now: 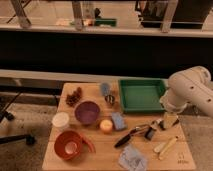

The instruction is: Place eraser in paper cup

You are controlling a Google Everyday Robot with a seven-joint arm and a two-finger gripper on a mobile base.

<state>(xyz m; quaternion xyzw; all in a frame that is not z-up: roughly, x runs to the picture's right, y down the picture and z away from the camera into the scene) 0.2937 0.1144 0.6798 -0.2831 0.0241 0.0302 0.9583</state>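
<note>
The paper cup is a white cup. It stands at the table's left edge, behind a red-orange bowl. A small dark block that looks like the eraser lies on the table right of middle, beside the tool's metal head. My gripper hangs from the white arm at the table's right side. It is a little right of and behind the dark block, and far from the cup. A small dark piece lies just by the gripper.
A black-handled tool lies left of the block. A purple bowl, orange ball and blue sponge sit mid-table. A green tray is at the back right, a pine cone at the back left. Pale sticks and a crumpled packet lie in front.
</note>
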